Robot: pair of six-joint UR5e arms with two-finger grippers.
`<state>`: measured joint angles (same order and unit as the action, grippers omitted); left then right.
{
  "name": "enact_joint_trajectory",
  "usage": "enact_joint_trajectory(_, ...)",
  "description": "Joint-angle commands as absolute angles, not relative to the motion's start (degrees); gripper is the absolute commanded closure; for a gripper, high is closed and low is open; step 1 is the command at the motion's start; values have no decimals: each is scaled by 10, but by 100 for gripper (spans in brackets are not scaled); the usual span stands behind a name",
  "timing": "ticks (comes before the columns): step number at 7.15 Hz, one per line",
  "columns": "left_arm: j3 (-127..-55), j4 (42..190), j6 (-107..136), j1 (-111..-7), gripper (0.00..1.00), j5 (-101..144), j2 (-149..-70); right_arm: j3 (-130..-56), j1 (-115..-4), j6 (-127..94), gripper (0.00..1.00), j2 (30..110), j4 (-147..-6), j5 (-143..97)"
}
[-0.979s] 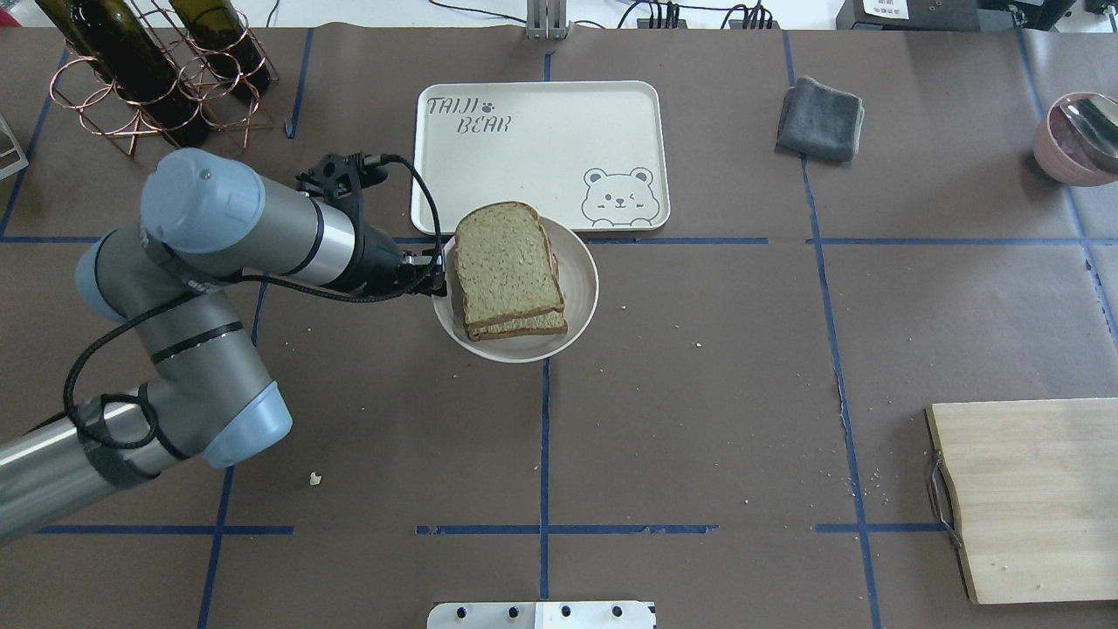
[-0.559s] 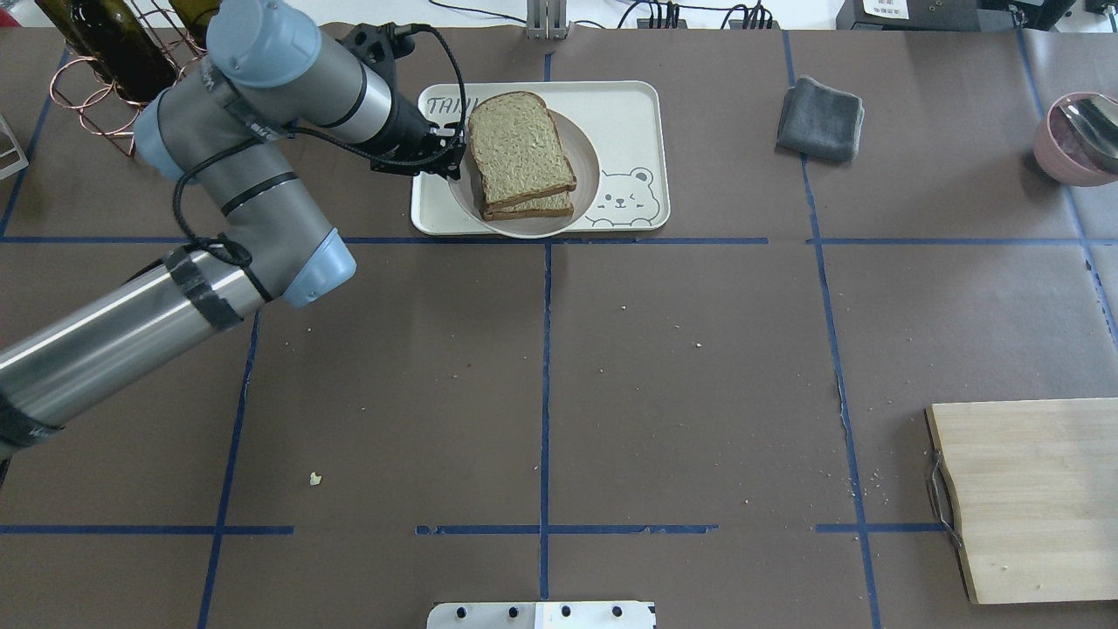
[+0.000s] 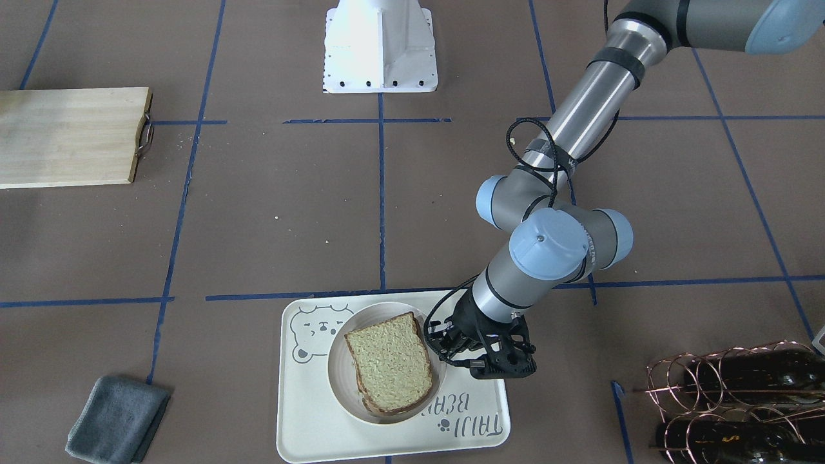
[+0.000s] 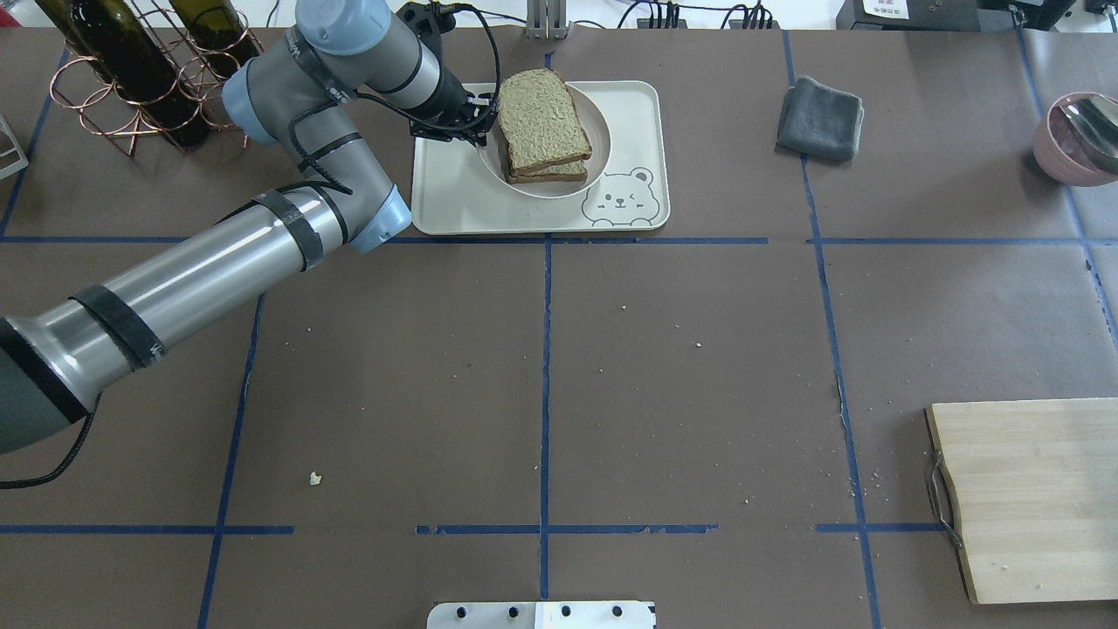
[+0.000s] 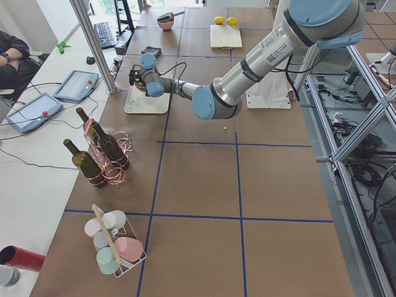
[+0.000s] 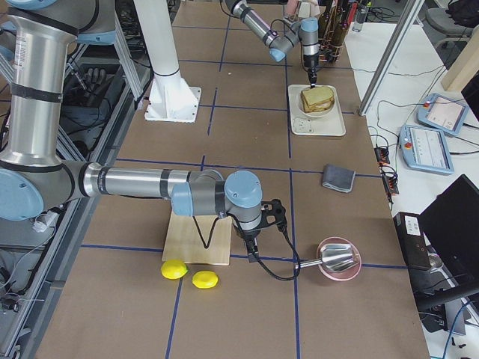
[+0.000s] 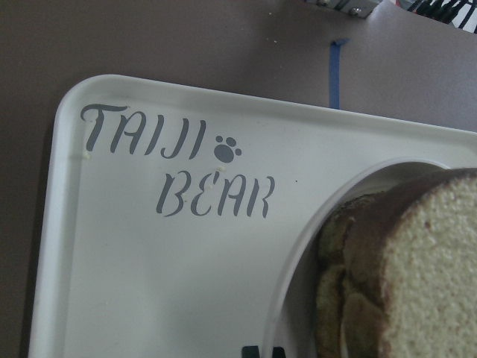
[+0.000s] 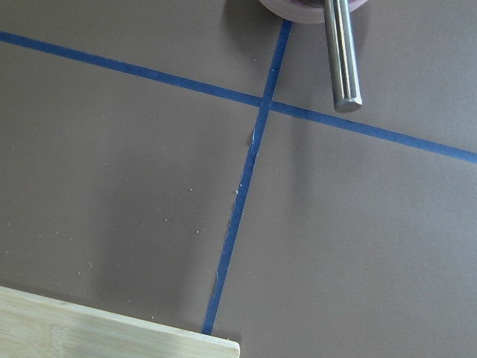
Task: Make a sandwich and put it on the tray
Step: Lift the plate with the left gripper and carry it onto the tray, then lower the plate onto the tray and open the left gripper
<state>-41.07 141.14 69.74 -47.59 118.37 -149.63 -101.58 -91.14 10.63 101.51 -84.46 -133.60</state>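
The sandwich [image 4: 541,122] is two speckled bread slices stacked on a small round white plate [image 4: 599,135]; the egg is hidden. My left gripper [image 4: 479,124] is shut on the plate's left rim and holds it slightly above the cream tray [image 4: 454,194] with the bear drawing. The front view shows the gripper [image 3: 443,347], the sandwich [image 3: 390,361] and the plate [image 3: 339,377] over the tray [image 3: 309,412]. The left wrist view shows the tray's lettering [image 7: 149,283] and the bread [image 7: 425,276]. My right gripper [image 6: 251,233] shows only in the exterior right view, by the cutting board; it is open.
A copper rack with wine bottles [image 4: 148,79] stands left of the tray. A grey cloth [image 4: 821,118] lies to its right. A pink bowl with a metal utensil [image 4: 1079,140] is at the far right. A wooden cutting board [image 4: 1031,498] lies front right, with two lemons [image 6: 174,269] beside it.
My left arm has carried the plate with the sandwich from the table in front of the tray forward, over the tray, and on toward its far side.
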Motion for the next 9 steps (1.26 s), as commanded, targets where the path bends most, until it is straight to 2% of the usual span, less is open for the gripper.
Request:
enact_joint_trajectory(1, -374, 1433, 696, -472, 43, 1173, -1513, -1016, -911, 106, 0, 1015, -843, -1336)
enact_joint_trajectory(2, -375, 1433, 685, -472, 0, 1173, -1513, -1015, -911, 106, 0, 1015, -845, -1336)
enact_joint_trajectory(4, -411, 1412, 637, -481, 0, 1175, -1502, -1012, -911, 104, 0, 1015, -845, -1337)
enact_joint_trajectory(5, -551, 1318, 628, -489, 0, 1186, -1439, -1012, -911, 97, 0, 1015, -845, -1336)
enact_joint_trajectory(6, -727, 1215, 582, -492, 0, 1191, -1345, -1012, -911, 82, 0, 1015, -845, -1338)
enact_joint_trajectory(9, -1051, 1003, 376, -557, 0, 1200, -1144, -1015, -909, 46, 0, 1013, -846, -1353)
